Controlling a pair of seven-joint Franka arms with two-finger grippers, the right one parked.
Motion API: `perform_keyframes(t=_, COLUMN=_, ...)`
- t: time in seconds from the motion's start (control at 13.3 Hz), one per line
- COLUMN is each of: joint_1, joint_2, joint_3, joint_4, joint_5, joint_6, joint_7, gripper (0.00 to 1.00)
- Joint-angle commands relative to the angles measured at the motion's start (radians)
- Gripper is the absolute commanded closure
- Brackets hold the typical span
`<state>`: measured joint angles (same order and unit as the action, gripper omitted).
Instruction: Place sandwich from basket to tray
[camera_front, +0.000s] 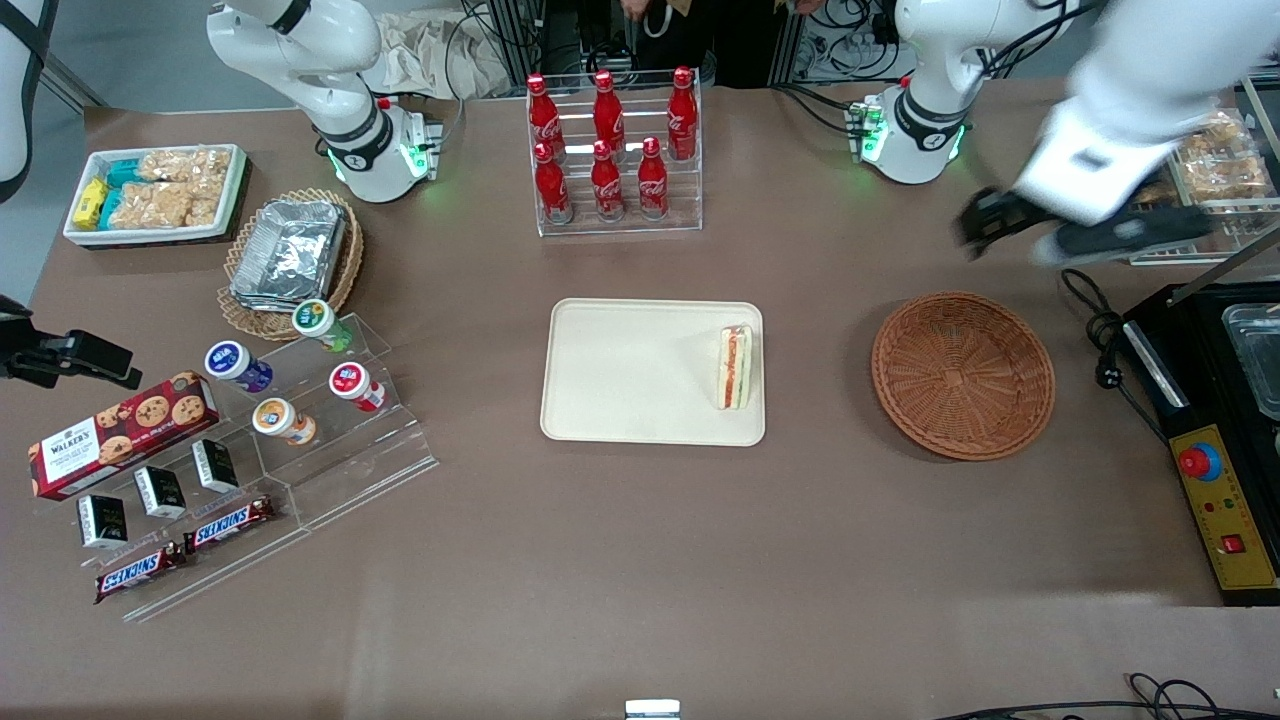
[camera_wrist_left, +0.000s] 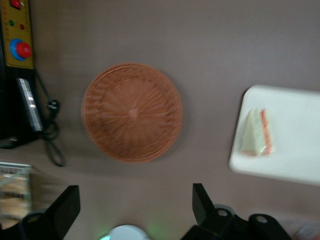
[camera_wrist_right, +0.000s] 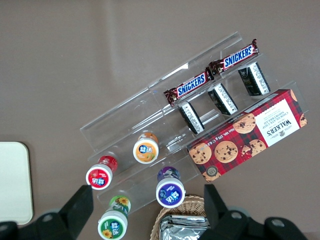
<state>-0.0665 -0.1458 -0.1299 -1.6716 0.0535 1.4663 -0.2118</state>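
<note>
The sandwich (camera_front: 736, 367) lay at the tray's (camera_front: 620, 375) three o'clock edge; basket (camera_front: 962, 375) empty; the hand (camera_wrist_left: 132, 207) hung above, fingers apart. Task looked done.

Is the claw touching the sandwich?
Apart. Front view shows the open claw raised near the working arm's end, with the basket between it and the sandwich on the tray.

Front cam: high, steep look down over the whole table. Left wrist cam: above gripper (camera_wrist_left: 132, 207), facing down. Both share basket (camera_front: 962, 375) (camera_wrist_left: 132, 112), tray (camera_front: 640, 375) (camera_wrist_left: 295, 150), sandwich (camera_front: 735, 366) (camera_wrist_left: 255, 132).
</note>
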Motion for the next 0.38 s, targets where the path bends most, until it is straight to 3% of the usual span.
perform_keyframes(t=0.0, joint_1=-0.007, joint_2=-0.021, joint_3=0.085, joint_4=0.015, joint_5=-0.021, joint_6=-0.035, joint_7=0.153, gripper=0.0)
perform_keyframes(t=0.3, joint_1=0.011, joint_2=0.011, joint_3=0.088, joint_4=0.093, joint_5=-0.021, joint_6=-0.064, joint_7=0.155, gripper=0.0)
